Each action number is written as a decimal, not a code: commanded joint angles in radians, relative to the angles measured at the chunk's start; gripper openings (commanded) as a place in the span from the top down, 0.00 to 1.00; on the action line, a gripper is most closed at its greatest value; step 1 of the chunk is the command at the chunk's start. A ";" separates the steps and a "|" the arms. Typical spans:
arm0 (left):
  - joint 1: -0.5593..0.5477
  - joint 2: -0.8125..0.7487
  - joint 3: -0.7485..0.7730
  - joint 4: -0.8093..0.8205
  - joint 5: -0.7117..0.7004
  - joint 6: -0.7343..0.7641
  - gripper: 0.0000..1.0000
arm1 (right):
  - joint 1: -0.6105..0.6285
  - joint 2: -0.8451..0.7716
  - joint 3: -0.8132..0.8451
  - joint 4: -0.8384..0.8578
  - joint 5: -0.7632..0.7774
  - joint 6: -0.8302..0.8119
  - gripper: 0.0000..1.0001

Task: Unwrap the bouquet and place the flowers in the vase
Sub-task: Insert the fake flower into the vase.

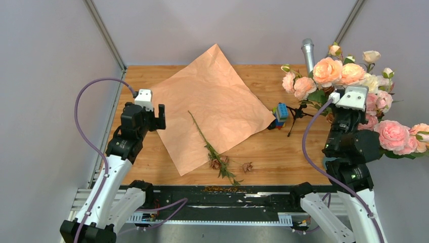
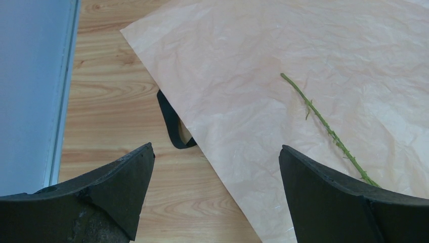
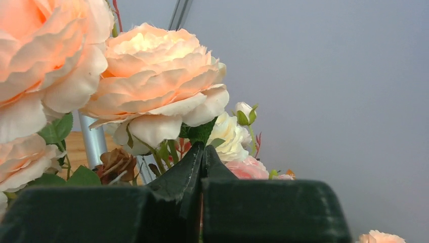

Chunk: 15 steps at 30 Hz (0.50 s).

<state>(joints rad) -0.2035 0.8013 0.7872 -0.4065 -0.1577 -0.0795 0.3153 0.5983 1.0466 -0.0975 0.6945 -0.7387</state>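
- From overhead, the tan kraft paper [image 1: 212, 109] lies opened flat on the wooden counter [image 1: 283, 157], one corner pointing to the far wall.
- One thin green stem [image 1: 202, 132] lies slantwise on the paper, and its leafy, browned end runs off the near edge. A few dried bits [image 1: 247, 166] sit just beside it on the bare wood.
- The left tool [image 1: 157, 119] hangs over the paper's left edge with its jaws spread wide and nothing between them.
- Its own camera shows something the overhead view hides: a black ribbon [image 2: 172, 124] looping out from under the paper's edge onto the wood. The bare upper part of the stem [image 2: 324, 126] also shows there, lying on the creased sheet beyond the left tool [image 2: 216, 149].
- The flowers [image 1: 377, 101] stand bunched at the far right of the counter. Large peach roses [image 1: 327, 70] sit on their left side, and a silver microphone [image 1: 307, 53] rises just behind.
- Overhead, the right arm reaches into that bunch and the blooms cover its tip.
- The right wrist camera shows the right tool [image 3: 202, 157] with its jaws pressed tight together, right under a peach rose [image 3: 157, 76].
- I cannot tell whether a stalk is pinched in them.
- That view also shows a cream rose [image 3: 230, 134] and a closed bud [image 3: 245, 112] close behind the tip.
- A small coloured block toy [image 1: 280, 114] sits between the paper's right corner and the bunch.
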 commanded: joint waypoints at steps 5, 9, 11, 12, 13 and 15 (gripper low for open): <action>-0.009 -0.007 0.003 0.026 0.014 0.009 0.00 | -0.005 -0.034 -0.071 0.162 0.167 -0.047 1.00; -0.013 -0.005 0.001 0.027 0.016 0.009 0.00 | -0.006 -0.044 -0.113 0.220 0.200 -0.063 1.00; -0.014 -0.005 0.001 0.027 0.019 0.009 0.00 | -0.007 -0.044 -0.121 0.230 0.201 -0.064 1.00; -0.013 -0.005 0.001 0.026 0.018 0.009 0.00 | -0.008 -0.043 -0.124 0.231 0.204 -0.062 1.00; -0.013 -0.004 0.000 0.027 0.020 0.009 0.00 | -0.008 -0.042 -0.126 0.233 0.206 -0.062 0.99; -0.014 -0.004 0.000 0.026 0.023 0.009 0.00 | -0.008 -0.041 -0.128 0.233 0.212 -0.060 0.94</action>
<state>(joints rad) -0.2104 0.8013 0.7872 -0.4068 -0.1478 -0.0795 0.3126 0.5655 0.9188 0.0727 0.8646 -0.7860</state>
